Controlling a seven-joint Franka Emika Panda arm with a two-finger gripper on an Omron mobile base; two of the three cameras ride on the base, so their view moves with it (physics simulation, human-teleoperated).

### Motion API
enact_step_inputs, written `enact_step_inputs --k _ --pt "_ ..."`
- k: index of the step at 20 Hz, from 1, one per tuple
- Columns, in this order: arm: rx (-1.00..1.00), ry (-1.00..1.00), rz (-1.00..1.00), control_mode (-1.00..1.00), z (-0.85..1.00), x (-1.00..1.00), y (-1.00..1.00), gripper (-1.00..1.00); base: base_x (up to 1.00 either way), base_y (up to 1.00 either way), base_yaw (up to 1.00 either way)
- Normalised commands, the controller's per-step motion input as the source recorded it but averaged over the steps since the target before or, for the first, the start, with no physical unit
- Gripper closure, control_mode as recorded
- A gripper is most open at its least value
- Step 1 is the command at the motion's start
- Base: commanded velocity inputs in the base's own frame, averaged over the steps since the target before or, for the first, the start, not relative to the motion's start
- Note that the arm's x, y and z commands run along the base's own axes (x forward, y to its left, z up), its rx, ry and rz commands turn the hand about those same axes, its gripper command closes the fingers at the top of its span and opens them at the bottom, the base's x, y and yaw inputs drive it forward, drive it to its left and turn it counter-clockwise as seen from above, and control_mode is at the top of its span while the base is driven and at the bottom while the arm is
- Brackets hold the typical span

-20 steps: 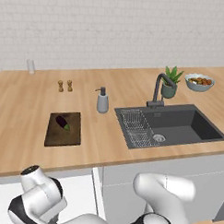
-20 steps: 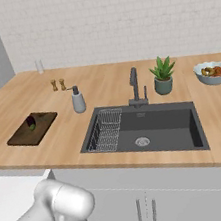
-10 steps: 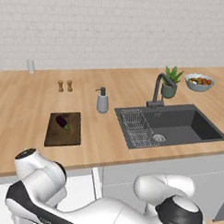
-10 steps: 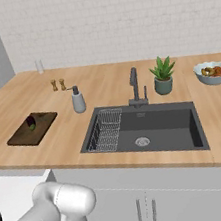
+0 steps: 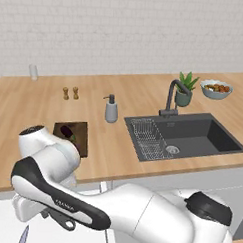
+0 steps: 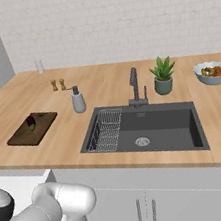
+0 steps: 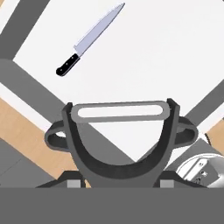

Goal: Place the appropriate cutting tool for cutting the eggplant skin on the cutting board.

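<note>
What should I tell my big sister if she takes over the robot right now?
Gripper: shut on the peeler, held low, below counter height.
The knife lies on the white surface beneath, untouched.
The eggplant sits on the cutting board on the counter, left of the soap bottle.
Done: right tool picked.
Left: raise the peeler to the counter and set it on the board beside the eggplant.
</note>
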Motion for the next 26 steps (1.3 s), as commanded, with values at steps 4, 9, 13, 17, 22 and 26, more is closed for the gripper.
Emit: enact_step_inputs --k 4,9,13,17,22,26 --pt "0.0 0.0 0.0 -1.0 0.61 0.63 -0.14 1.0 0.0 0.0 0.0" --pt "0.0 0.0 0.0 -1.0 0.36 0.79 -0.08 1.0 0.0 0.0 0.0" --pt "0.0 0.0 0.0 -1.0 0.05 0.91 0.0 1.0 0.0 0.0 0.0" --pt "0.0 0.0 0.0 -1.0 0.0 0.91 0.0 1.0 0.0 0.0 0.0" --pt "0.0 0.0 0.0 -1.0 0.0 0.95 0.0 1.0 0.0 0.0 0.0" --pt "0.0 0.01 0.0 -1.0 -0.02 0.82 0.05 1.0 0.0 0.0 0.0"
